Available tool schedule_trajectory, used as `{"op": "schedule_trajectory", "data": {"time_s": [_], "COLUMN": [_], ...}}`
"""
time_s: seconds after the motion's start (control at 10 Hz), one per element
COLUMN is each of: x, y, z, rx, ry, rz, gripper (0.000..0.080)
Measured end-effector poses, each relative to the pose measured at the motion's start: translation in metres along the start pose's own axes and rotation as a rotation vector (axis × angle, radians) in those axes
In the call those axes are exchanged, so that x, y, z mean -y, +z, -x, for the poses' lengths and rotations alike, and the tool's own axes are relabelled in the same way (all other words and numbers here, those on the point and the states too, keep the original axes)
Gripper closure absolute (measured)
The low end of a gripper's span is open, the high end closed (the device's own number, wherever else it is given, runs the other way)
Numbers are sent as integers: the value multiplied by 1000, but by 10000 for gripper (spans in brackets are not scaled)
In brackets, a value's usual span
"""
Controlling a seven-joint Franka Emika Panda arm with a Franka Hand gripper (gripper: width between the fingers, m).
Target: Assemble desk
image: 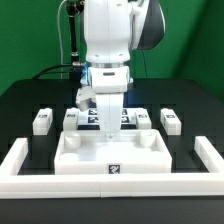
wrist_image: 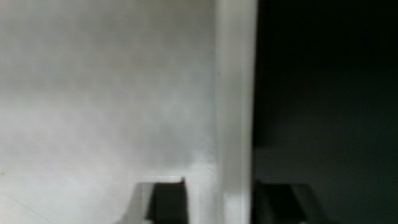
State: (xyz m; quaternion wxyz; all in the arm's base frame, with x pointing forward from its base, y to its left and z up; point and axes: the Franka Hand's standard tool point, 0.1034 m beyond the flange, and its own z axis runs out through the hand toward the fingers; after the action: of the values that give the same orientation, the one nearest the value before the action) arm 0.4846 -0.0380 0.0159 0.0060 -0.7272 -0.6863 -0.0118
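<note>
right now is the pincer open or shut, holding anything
pincer: partly open around the rim of the desk top, still closing

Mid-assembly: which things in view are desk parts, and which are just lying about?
Job: desk top, rim between the tool's closing fingers; leg at the exterior view's far left; leg at its far right; more in that row.
Lying about: long white border bars; black table.
</note>
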Motion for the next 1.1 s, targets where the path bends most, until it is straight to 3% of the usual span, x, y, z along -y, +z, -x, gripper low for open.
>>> {"op": "schedule_trajectory", "data": {"time_s": [0.7, 0.8, 1.1], "x": [0, -6, -17], "y": [0, 1, 1], "z": [-4, -23, -50], "rx": [-1, -9, -25], "ry": [15, 30, 36], "rz": [0, 9, 27], "gripper": [745, 745, 745]}}
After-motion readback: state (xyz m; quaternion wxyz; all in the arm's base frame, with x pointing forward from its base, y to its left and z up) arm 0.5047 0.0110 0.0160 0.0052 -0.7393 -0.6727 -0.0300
